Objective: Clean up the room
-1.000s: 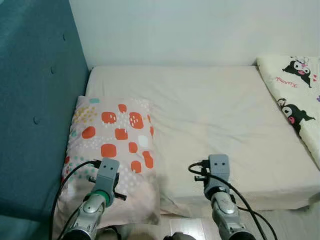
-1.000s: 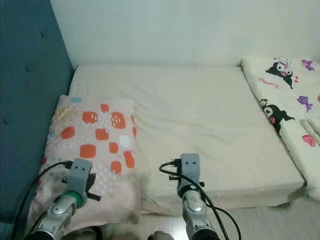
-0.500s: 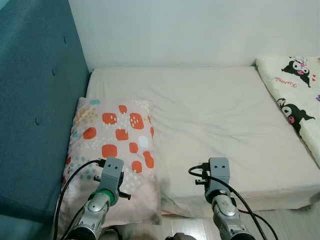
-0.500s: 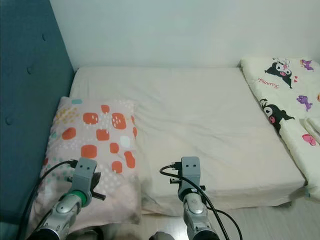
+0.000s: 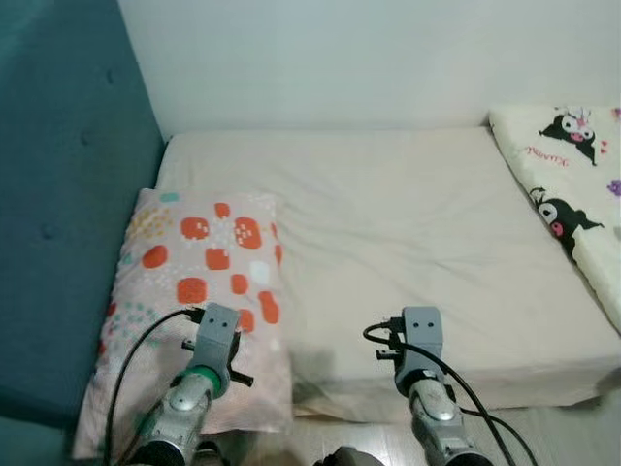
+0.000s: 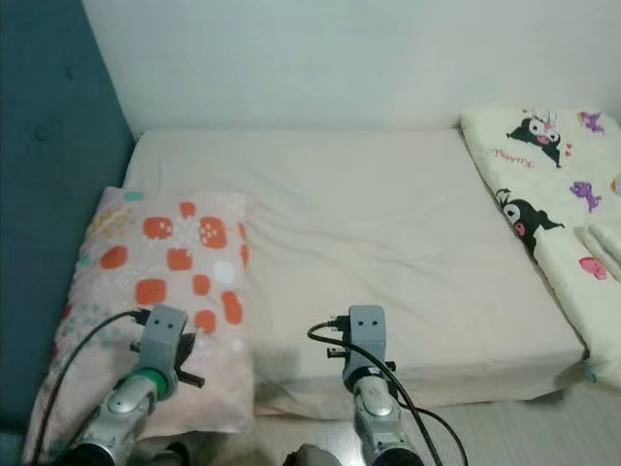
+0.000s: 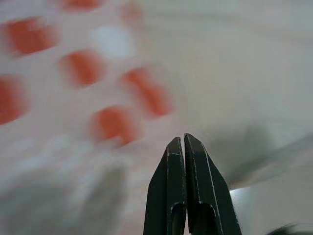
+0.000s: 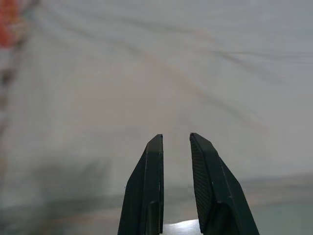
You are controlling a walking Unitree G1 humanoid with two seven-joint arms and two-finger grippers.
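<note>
So the robot's standing at the long side of a bed (image 5: 417,223) with a plain cream sheet, blue padded headboard (image 5: 58,194) running along its left side and a white wall (image 5: 340,58) behind. The pillow (image 5: 189,291), pale pink with orange-red blotches and little dots, lies flat on the left part of the mattress, right up against the headboard, its near end hanging a bit over the bed edge. On the right side there's a white blanket (image 6: 543,204) with black cartoon characters, just beside the mattress.

Left tool (image 7: 184,142) hangs over the near end of the pillow, fingers pressed together, nothing between them. The wrist view there is pretty blurry, but you can make out the orange spots under it. Right tool (image 8: 175,139) is over the bare sheet near the front edge of the bed, fingers a little apart with a narrow gap, holding nothing. Both arms have black cables looping off the wrists. A strip of pale floor (image 6: 505,427) shows below the bed.
</note>
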